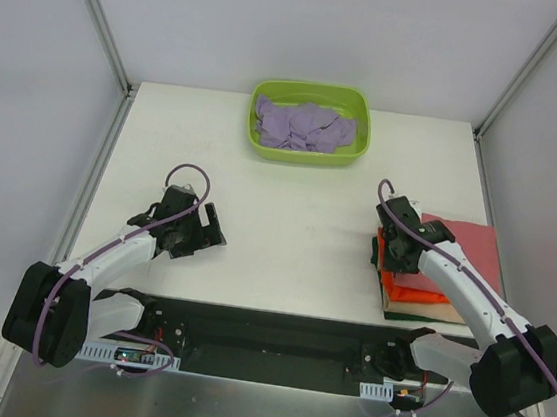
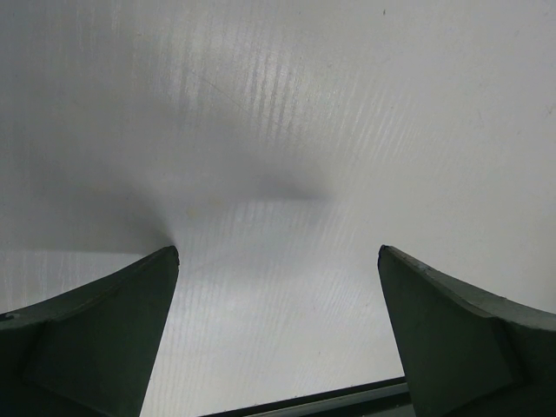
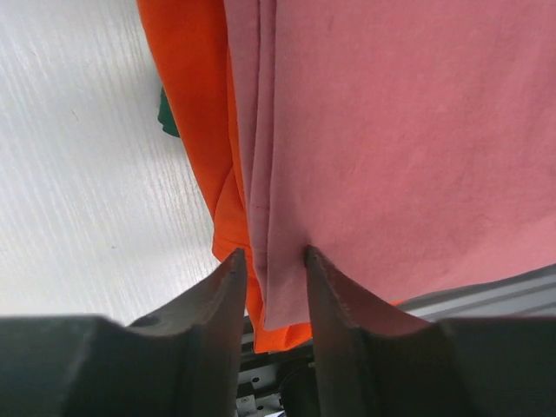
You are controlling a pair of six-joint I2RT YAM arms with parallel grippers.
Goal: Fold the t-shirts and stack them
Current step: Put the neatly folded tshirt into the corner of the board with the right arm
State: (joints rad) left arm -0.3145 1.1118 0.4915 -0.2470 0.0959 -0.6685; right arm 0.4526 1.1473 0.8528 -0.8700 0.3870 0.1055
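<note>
Straddling salmon-red t-shirt [image 3: 391, 130] edge with right gripper [image 3: 274, 252]; grip unclear; left gripper [image 2: 276, 250] gaping | we are risking pinching orange t-shirt [image 3: 187, 87] too, dragging stack [image 1: 410, 294] askew

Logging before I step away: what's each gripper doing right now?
Left gripper: open, holding nothing.
Right gripper: jaws narrow, straddling the folded edge of the dusty salmon-red cloth t-shirt; whether it grips cannot be told.
</note>
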